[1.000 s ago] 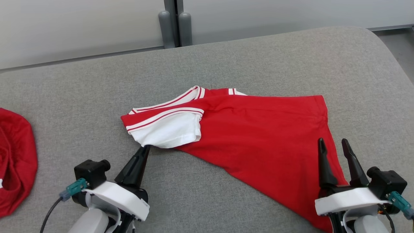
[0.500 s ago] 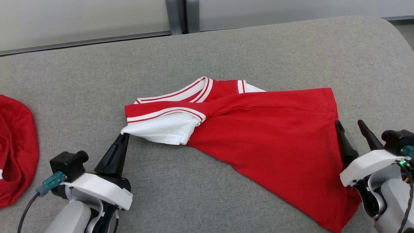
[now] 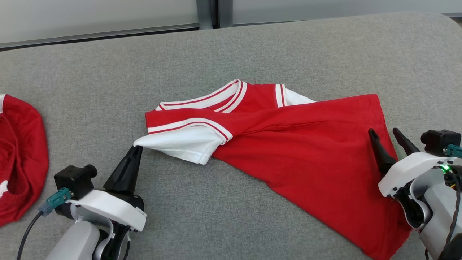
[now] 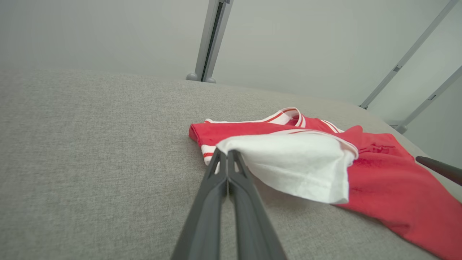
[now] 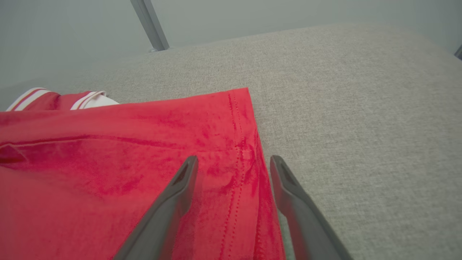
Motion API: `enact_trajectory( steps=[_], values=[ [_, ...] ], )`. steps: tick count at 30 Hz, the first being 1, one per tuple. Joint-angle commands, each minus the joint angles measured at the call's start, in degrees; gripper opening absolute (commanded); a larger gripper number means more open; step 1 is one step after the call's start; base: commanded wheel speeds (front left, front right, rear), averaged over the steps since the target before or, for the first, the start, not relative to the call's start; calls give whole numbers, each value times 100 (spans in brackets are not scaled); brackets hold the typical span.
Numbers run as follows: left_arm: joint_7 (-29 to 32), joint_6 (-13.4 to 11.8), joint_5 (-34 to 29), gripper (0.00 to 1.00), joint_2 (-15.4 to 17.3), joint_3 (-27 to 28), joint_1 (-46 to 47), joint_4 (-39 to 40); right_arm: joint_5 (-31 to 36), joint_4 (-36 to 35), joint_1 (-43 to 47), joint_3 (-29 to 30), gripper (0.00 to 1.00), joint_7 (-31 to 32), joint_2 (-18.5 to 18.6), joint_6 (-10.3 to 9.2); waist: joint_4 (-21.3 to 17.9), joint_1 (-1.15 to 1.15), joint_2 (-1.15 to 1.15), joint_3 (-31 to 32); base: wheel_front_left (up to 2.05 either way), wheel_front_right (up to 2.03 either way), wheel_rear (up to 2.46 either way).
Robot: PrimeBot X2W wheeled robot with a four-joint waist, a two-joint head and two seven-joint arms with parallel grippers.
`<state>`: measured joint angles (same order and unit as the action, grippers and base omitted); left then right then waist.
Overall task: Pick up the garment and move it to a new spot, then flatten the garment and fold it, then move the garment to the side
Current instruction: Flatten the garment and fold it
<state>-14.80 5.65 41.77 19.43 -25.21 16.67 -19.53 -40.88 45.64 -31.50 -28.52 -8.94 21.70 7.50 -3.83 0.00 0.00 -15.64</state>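
A red garment (image 3: pixel 306 144) with white sleeves and striped trim lies half-folded on the grey cushioned surface (image 3: pixel 252 47). My left gripper (image 3: pixel 137 148) is shut on the corner of the white sleeve (image 3: pixel 180 142), which it holds lifted a little off the surface; in the left wrist view the pinched sleeve (image 4: pixel 288 162) drapes from my left gripper (image 4: pixel 226 153). My right gripper (image 3: pixel 383 131) stands open over the garment's right hem, and in the right wrist view my right gripper (image 5: pixel 232 160) straddles the stitched hem (image 5: pixel 240 159) with one finger on either side of it.
Another red cloth (image 3: pixel 20 159) lies bunched at the left edge of the surface. A pale wall with a grey upright post (image 3: pixel 207 12) runs behind the far edge. Bare grey surface lies in front of and behind the garment.
The camera has tilted down and shifted. My left gripper pulled the white sleeve corner out to the left. My right gripper moved forward along the garment's right hem, still open.
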Motion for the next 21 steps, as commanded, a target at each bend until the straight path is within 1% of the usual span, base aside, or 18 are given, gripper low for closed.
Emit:
enact_trajectory(
  steps=[1,2,3,4,8,9,11,12,13,14,15,17,19,20,21],
  values=[
    [-1,-10,-42,0,46,-5,53,-24,-151,68,-114,-94,91,-3,62,-2,17,0,0,-14,0,0,0],
    [-1,-9,-40,0,43,-11,56,-29,-219,111,-153,-157,88,-17,84,-2,27,0,0,-17,0,0,0],
    [0,-11,-39,0,39,-18,61,-34,-297,154,-182,-230,81,8,102,-2,36,0,0,-21,0,0,0],
    [-1,-14,-39,0,35,-23,67,-37,-365,195,-229,-305,76,20,115,-2,44,0,0,-28,0,0,0],
    [-1,-13,-34,0,25,-38,83,-50,-538,324,-348,-490,78,51,150,-2,71,0,0,-45,0,0,0],
    [-2,-14,-39,0,24,-46,90,-54,-612,371,-381,-534,82,57,160,-2,81,0,0,-53,0,0,0],
    [-3,-16,-40,0,30,-55,107,-68,-802,471,-478,-703,80,96,201,-2,115,0,0,-84,0,0,0],
    [-3,-19,-38,0,33,-55,111,-75,-870,488,-512,-761,76,112,214,-2,124,0,0,-95,0,0,0],
    [-3,-19,-38,0,33,-55,111,-75,-870,488,-512,-761,76,112,214,-2,124,0,0,-95,0,0,0],
    [-4,-21,-36,0,36,-56,114,-80,-947,507,-532,-813,59,146,217,-2,132,0,0,-105,0,0,0],
    [-4,-23,-34,0,40,-58,118,-85,-1007,525,-563,-865,51,162,230,-2,140,0,0,-115,0,0,0],
    [-3,-31,-29,0,46,-61,125,-95,-1128,554,-619,-975,46,197,252,-2,154,0,0,-131,0,0,0],
    [-3,-27,-18,0,53,-62,132,-106,-1228,572,-663,-1073,29,216,282,-2,166,0,0,-146,0,0,0],
    [-4,-27,-12,0,56,-62,136,-114,-1274,571,-681,-1137,5,220,296,-2,170,0,0,-152,0,0,0],
    [-4,-29,-6,0,57,-62,138,-123,-1315,579,-700,-1205,0,222,318,-2,173,0,0,-153,0,0,0]
  ],
)
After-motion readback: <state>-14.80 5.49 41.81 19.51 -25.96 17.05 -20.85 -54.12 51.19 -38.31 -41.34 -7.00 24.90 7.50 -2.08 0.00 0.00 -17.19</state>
